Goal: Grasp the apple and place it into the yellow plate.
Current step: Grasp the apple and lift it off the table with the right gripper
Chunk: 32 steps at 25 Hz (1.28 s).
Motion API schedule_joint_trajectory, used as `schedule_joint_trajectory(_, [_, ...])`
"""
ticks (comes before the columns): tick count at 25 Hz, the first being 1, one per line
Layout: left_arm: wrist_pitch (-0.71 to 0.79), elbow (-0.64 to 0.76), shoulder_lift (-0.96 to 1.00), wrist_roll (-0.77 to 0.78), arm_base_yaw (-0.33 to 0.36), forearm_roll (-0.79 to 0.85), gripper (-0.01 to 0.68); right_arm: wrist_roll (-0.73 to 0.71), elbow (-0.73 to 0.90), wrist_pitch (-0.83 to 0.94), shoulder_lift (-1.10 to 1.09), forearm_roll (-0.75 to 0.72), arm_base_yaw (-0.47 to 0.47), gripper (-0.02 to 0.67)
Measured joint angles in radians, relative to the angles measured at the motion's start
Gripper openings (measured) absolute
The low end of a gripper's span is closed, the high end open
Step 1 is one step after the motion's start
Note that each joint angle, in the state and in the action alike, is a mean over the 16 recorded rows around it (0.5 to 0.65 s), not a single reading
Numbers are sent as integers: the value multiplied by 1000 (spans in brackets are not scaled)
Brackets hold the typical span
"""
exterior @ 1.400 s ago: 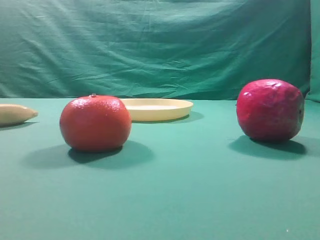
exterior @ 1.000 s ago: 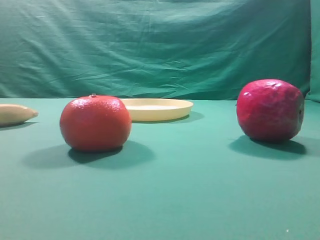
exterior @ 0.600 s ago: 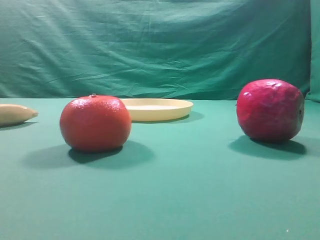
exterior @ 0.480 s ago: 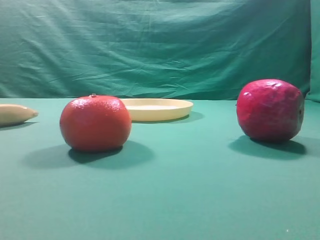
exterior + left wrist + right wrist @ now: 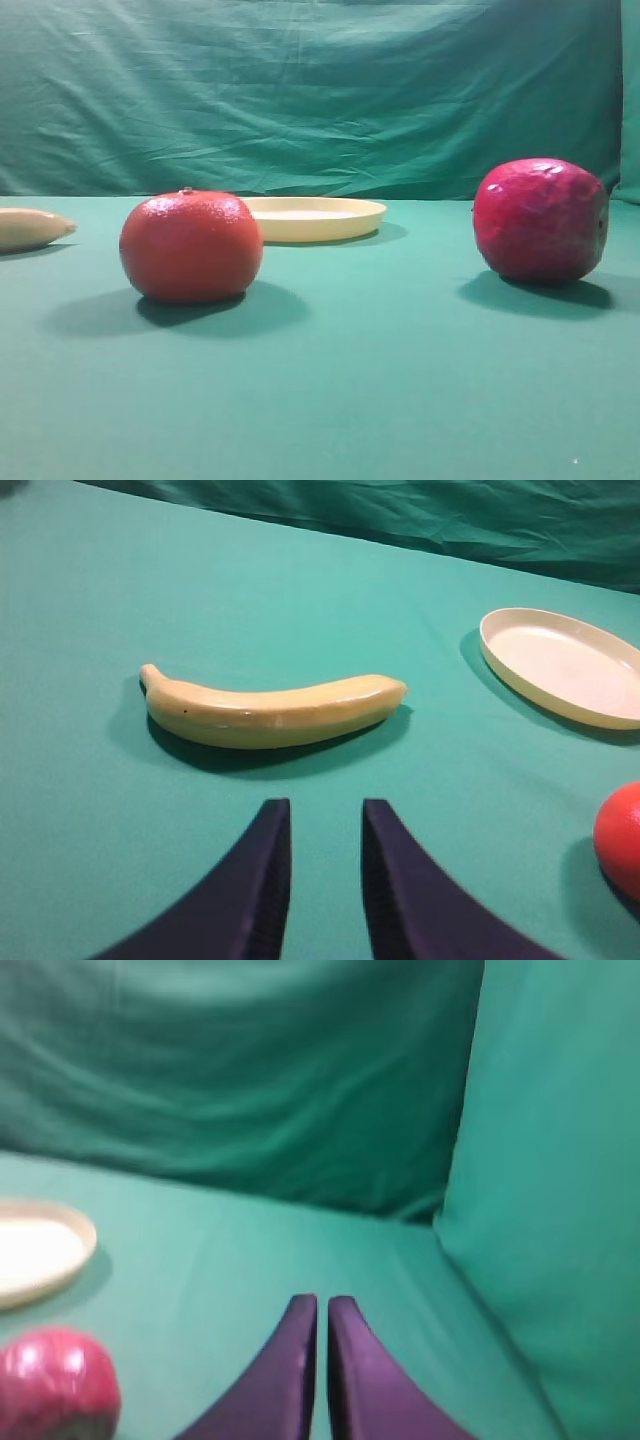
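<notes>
Plainly, right gripper [image 5: 322, 1305] nearly closed, empty — left gripper [image 5: 325, 815] slightly parted, empty.

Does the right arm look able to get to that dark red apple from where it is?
Probably yes. In the right wrist view the apple sits low and left of the nearly closed fingers, with only bare green cloth between. The fingers would have to open first.

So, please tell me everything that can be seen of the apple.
The apple is a deep magenta-red, glossy, slightly bumpy round fruit with pale highlights near its top. It sits on the green cloth at the right of the high view, casting a shadow beneath. Nothing touches it except the cloth. It lies apart from the yellow plate. The right wrist view shows it at the lower left, beside the right gripper, ungrasped.
</notes>
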Motion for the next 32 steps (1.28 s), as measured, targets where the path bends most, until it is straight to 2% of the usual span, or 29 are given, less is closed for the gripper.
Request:
schedule_joint_trajectory(7, [0, 0, 0, 0, 0, 0, 157, 374, -81, -153, 141, -294, 0, 0])
schedule_joint_trajectory(14, [0, 0, 0, 0, 0, 0, 157, 801, -234, -240, 434, -775, 0, 0])
schedule_joint_trajectory(21, [0, 0, 0, 0, 0, 0, 157, 1186, -392, -446, 759, -1229, 0, 0])
schedule_joint_trajectory(26, [0, 0, 0, 0, 0, 0, 157, 1359, -465, -571, 926, -1428, 0, 0])
schedule_joint_trajectory(32, [0, 0, 0, 0, 0, 0, 157, 1415, -507, -600, 1030, -1503, 0, 0])
